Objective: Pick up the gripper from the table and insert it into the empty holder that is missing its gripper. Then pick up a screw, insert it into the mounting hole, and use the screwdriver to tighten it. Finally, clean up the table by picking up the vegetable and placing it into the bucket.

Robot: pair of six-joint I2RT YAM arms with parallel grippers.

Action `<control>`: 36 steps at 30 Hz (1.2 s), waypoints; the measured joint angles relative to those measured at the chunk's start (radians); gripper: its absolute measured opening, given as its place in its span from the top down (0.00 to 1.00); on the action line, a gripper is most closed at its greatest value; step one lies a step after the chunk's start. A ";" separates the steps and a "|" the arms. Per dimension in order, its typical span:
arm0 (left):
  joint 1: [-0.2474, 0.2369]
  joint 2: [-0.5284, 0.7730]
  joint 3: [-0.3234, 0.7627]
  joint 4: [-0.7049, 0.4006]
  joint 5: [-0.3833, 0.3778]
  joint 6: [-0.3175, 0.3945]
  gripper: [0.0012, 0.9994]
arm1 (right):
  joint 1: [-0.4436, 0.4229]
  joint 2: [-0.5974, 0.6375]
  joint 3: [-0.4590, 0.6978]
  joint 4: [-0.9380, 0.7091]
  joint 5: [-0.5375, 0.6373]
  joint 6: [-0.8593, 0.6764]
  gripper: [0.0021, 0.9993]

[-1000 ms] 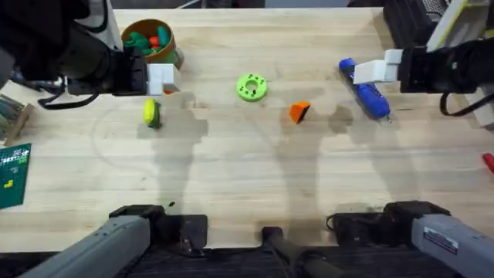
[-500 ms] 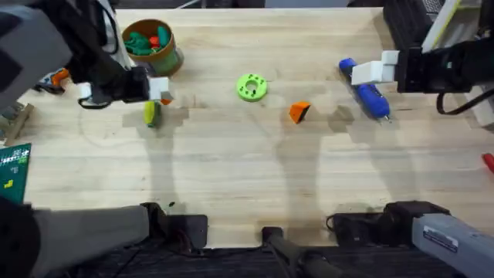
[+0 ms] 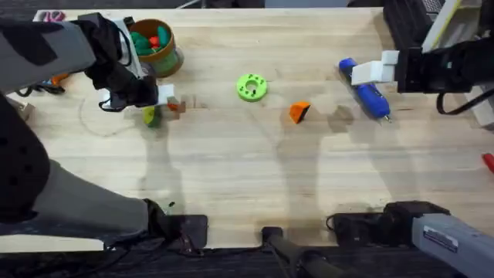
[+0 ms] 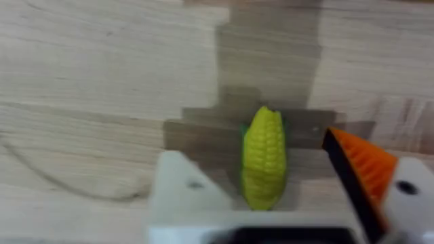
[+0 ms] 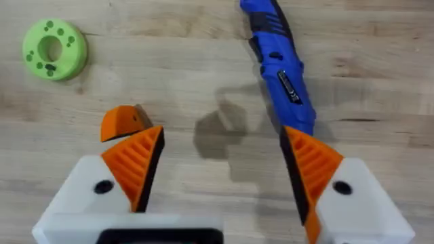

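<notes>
Left jaws spread over the corn, right jaws spread above the screwdriver.

Left gripper (image 4: 271, 203) released, low at the bench (image 3: 231, 177), one finger bare white holder (image 4: 183, 193), the other with an orange pad; vegetable (image 4: 263, 157) lies between them, ungrasped. Bucket (image 3: 164, 55) sits near, just beyond, holding toy items. Right gripper (image 5: 224, 169) released, empty, both orange pads on, hovering beside the blue screwdriver (image 5: 278, 64) at the far right. Loose orange gripper (image 3: 299, 112) lies mid-bench, near the green disc (image 3: 252, 87).

Both arms reach forward — left gripper (image 3: 160, 104) and right gripper (image 5: 220, 163) jaws apart
</notes>
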 joint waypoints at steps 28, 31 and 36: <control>-0.002 -0.207 0.003 -0.139 0.034 -0.030 0.01 | 0.000 0.000 0.000 -0.001 0.000 0.000 0.01; -0.002 -0.355 0.003 -0.151 0.097 -0.031 0.01 | 0.000 0.000 0.000 -0.001 0.000 0.000 0.01; -0.002 -0.552 0.003 -0.140 0.264 -0.040 0.01 | 0.000 0.000 0.000 -0.001 0.000 0.000 0.01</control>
